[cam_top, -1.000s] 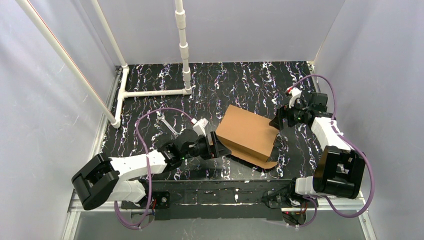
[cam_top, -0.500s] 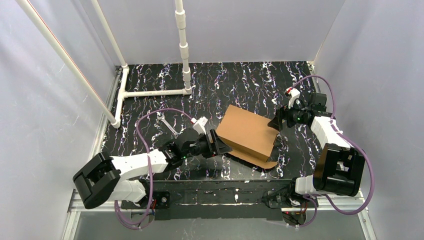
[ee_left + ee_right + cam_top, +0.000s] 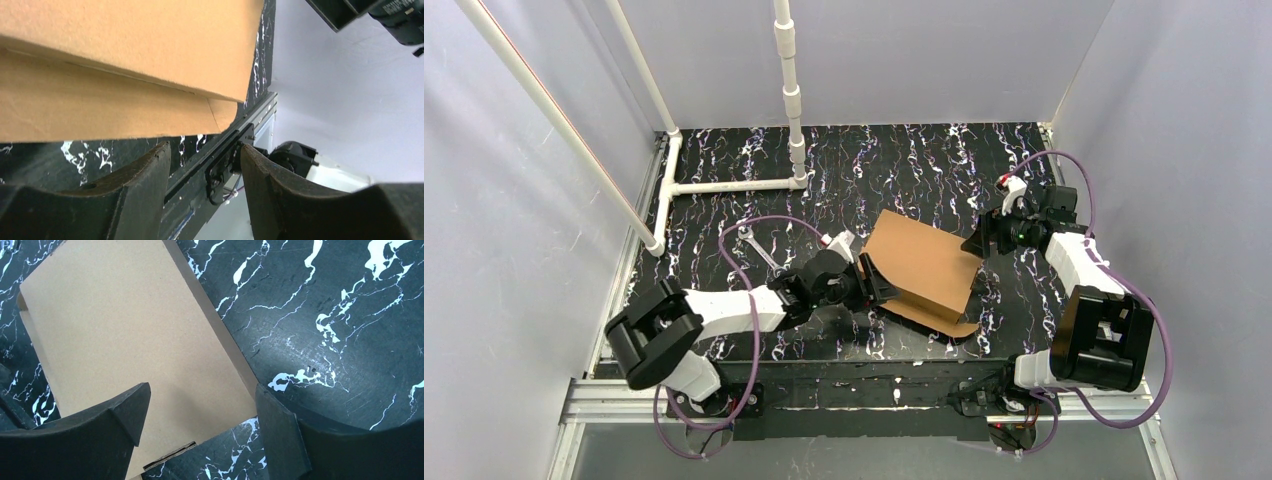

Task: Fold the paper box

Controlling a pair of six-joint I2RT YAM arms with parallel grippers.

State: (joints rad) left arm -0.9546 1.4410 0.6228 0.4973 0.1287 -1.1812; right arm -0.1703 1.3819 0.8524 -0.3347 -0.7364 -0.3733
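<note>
The paper box (image 3: 924,268) sits mid-table, a touch right of centre in the overhead view. It's partly folded: one brown panel is lifted at a slant over a flatter layer whose rounded tab pokes out toward the lower edge of the frame. Both arms flank it, and that looks deliberate, one side to steady and one to work.

The left fingers (image 3: 145,190) are parted with nothing between them. In the wrist view the cardboard edge hangs just above them, with only the table (image 3: 904,160) rim showing through the gap. My read is that they're lining up low to slip under or pinch that left edge.

The right fingers (image 3: 125,415) are spread wide, straddling the box's near corner from above but not clamped on it. That looks like a brace-or-grab position for the lid panel.

Compared with a second ago, the left arm has pushed in. Its elbow has swung rightward and its fingers have gone from short of the box to right up at its left edge, the gap narrowing. The right arm has barely shifted, and the box looks unmoved.

The wrench (image 3: 759,248) lies left of the action, untouched.
</note>
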